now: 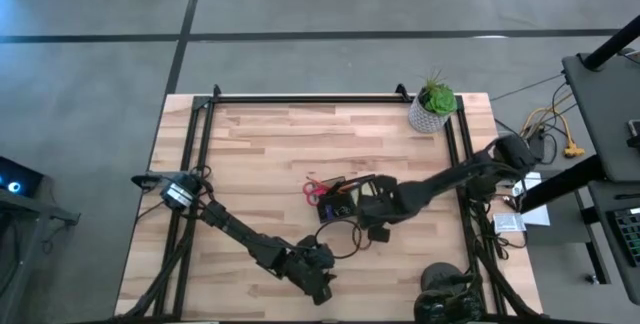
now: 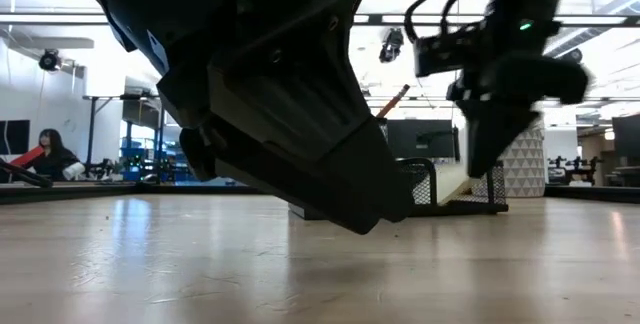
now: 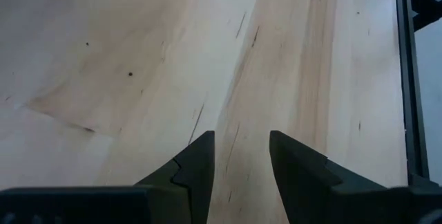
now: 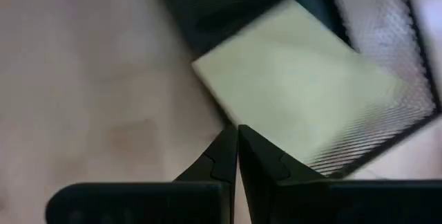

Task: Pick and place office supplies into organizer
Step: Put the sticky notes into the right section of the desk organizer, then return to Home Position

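The right hand (image 4: 237, 156) is held with its fingers pressed together and empty, just above the organizer (image 1: 340, 202); the yellow sticky-note pad (image 4: 304, 89) is seen directly ahead of it, lying inside a mesh compartment, so a release is judged done. The left hand (image 3: 242, 172) is kept spread over bare tabletop (image 3: 138, 58), well clear of the organizer, with open room all round it
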Controlling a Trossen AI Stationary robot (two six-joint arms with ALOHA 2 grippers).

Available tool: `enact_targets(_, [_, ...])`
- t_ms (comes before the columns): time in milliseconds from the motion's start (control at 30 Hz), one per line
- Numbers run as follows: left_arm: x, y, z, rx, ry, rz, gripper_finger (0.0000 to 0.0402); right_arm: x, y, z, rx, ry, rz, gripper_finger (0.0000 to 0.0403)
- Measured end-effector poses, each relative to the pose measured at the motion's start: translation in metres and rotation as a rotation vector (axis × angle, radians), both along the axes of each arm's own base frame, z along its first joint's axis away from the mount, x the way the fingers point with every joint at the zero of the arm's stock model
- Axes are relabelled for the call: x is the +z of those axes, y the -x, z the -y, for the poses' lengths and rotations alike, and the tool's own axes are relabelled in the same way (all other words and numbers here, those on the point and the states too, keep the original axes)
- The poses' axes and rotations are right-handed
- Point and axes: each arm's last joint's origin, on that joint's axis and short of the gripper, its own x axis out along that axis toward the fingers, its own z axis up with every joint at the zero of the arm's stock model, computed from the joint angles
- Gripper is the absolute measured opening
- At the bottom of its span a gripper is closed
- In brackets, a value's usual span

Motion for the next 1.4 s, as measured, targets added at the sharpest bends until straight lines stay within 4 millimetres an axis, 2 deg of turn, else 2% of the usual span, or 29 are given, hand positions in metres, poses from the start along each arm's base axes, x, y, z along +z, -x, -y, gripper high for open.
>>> enact_targets(167, [0.0, 0.0, 0.0, 0.002, -0.002, 0.001, 0.0123, 0.001, -0.004, 0.012, -0.067, -0.005, 0.014, 0.0009])
enact_targets(333, [0.0, 0.0, 0.0, 0.009, -0.005, 0.004, 0.0123, 0.005, -0.006, 0.011, -0.069, -0.018, 0.056, 0.0009])
enact_targets(467, [0.001, -0.001, -0.001, 0.012, 0.002, 0.012, 0.0123, 0.019, 0.0, 0.001, -0.048, -0.042, 0.114, 0.0009])
enact_targets(600, [0.008, -0.005, -0.007, 0.029, 0.014, 0.03, 0.0123, 0.043, 0.009, -0.013, -0.047, -0.045, 0.241, 0.0009])
enact_targets(700, [0.04, -0.008, -0.026, 0.06, 0.031, 0.074, 0.0123, 0.068, 0.023, -0.018, -0.064, -0.069, 0.346, 0.0009])
enact_targets(800, [0.091, -0.002, -0.05, 0.069, 0.027, 0.187, 0.0123, 0.101, 0.043, -0.019, -0.072, -0.142, 0.463, 0.0009])
enact_targets(967, [0.168, 0.028, -0.08, 0.124, -0.051, 0.369, 0.0123, 0.15, 0.085, -0.013, -0.09, -0.284, 0.661, 0.0009])
enact_targets(1067, [0.203, 0.049, -0.089, 0.167, -0.015, 0.468, 0.0123, 0.175, 0.111, -0.007, -0.117, -0.369, 0.789, 0.0009])
enact_targets(1200, [0.226, 0.069, -0.087, 0.079, -0.061, 0.545, 0.0123, 0.195, 0.135, -0.003, -0.067, -0.448, 0.905, 0.0009])
enact_targets(1367, [0.233, 0.076, -0.083, 0.042, -0.066, 0.575, 0.0123, 0.208, 0.155, 0.01, -0.171, -0.556, 0.981, 0.0009])
enact_targets(1400, [0.233, 0.075, -0.083, 0.034, -0.068, 0.581, 0.0123, 0.209, 0.158, 0.01, -0.135, -0.548, 0.987, 0.0009])
